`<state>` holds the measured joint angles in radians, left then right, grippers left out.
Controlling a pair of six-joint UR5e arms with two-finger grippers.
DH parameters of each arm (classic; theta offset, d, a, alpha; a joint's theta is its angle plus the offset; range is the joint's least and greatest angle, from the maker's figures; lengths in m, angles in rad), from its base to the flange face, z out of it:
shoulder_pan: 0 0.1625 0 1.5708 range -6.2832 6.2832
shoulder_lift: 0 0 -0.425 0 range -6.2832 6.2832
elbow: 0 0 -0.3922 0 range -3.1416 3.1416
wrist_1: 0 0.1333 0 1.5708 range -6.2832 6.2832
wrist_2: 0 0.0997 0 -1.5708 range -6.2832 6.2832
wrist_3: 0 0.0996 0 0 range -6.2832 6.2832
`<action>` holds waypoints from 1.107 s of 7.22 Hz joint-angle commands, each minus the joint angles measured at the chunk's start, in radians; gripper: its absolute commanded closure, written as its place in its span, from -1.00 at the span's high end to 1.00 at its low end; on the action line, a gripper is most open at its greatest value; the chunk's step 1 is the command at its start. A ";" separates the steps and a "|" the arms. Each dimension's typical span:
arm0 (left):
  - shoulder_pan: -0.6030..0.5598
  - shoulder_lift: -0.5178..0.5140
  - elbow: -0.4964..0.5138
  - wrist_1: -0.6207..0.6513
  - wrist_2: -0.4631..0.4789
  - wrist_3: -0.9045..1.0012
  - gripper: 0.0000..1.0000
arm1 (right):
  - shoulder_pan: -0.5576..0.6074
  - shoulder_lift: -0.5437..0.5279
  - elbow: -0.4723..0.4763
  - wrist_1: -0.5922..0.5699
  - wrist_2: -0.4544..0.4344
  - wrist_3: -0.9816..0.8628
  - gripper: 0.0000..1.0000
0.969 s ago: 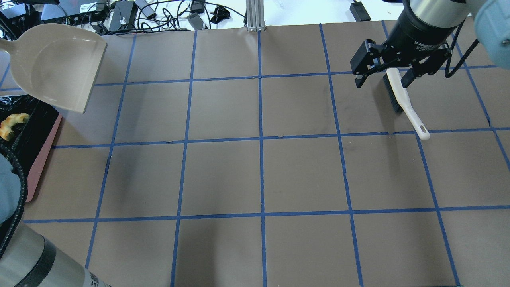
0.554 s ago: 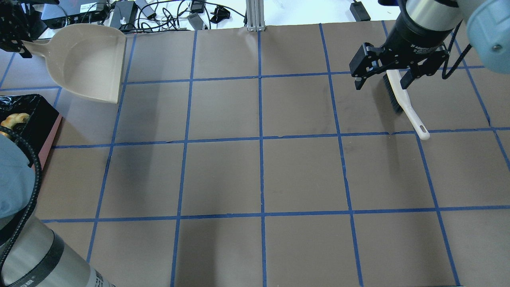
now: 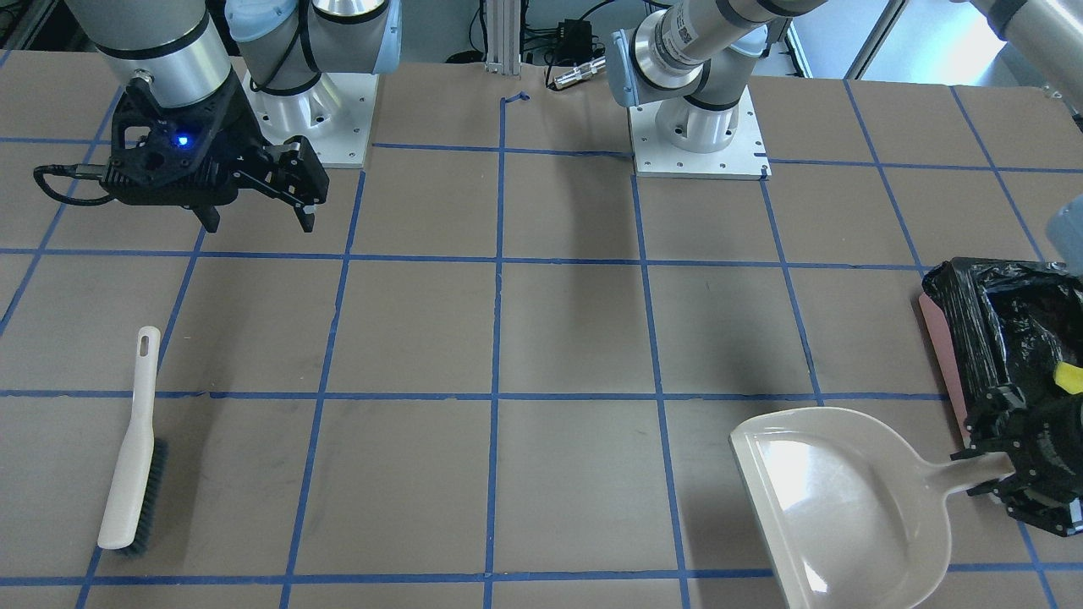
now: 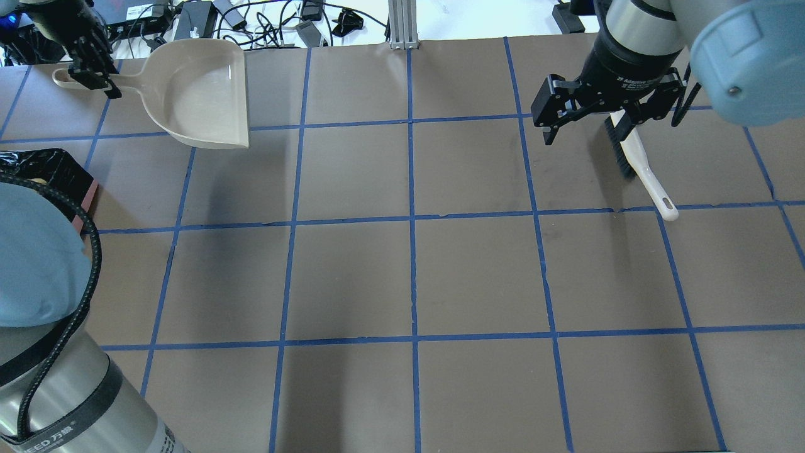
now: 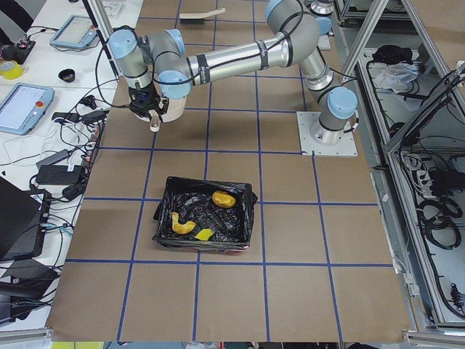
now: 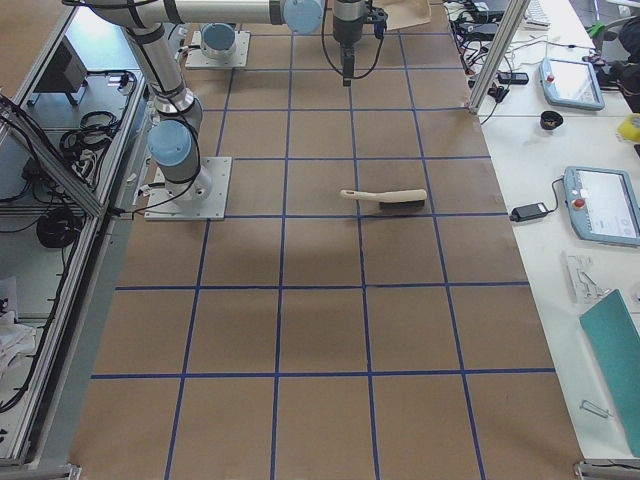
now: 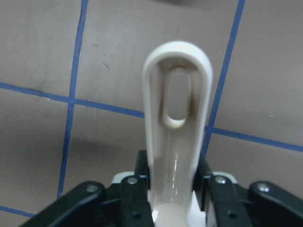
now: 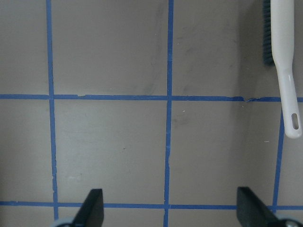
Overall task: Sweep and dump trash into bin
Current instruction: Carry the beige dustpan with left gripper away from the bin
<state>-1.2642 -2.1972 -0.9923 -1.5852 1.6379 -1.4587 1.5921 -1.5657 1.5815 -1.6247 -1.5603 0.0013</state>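
Observation:
The trash lies in the bin [image 5: 163,218], a pink box lined with a black bag: an amber lump [image 5: 223,198], a croissant piece [image 5: 182,225] and a yellow wedge [image 5: 204,234]. The bin [image 3: 952,292] also shows in the front view with the wedge [image 3: 1068,373]. My left gripper [image 4: 94,78] is shut on the handle [image 7: 177,127] of the beige dustpan [image 4: 195,94], which is empty, near the table's far left, beyond the bin. My right gripper [image 4: 610,126] is open and empty above the white brush [image 4: 644,173], which lies on the table.
The brush [image 3: 131,448] lies alone at the table's right side. Cables and power bricks [image 4: 207,19] crowd the far edge behind the dustpan. My left arm's elbow [image 4: 31,264] hides most of the bin in the overhead view. The two arm bases [image 3: 698,127] stand at the near edge.
My left gripper has carried the dustpan away from over the bin, toward the far edge and to the right, levelling it out. My right gripper has barely moved above the brush, still open.

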 commanded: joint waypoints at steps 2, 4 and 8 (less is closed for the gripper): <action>-0.041 -0.055 0.001 0.013 -0.085 0.091 -1.00 | 0.000 0.006 0.000 -0.012 0.003 -0.004 1.00; -0.046 -0.064 -0.009 0.011 -0.112 0.202 -1.00 | -0.003 0.010 0.003 -0.020 0.002 -0.044 1.00; -0.044 -0.096 -0.063 0.089 -0.098 0.192 -1.00 | -0.003 0.030 0.006 -0.018 0.009 -0.047 1.00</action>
<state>-1.3097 -2.2809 -1.0408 -1.5171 1.5353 -1.2561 1.5893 -1.5447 1.5870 -1.6440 -1.5520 -0.0447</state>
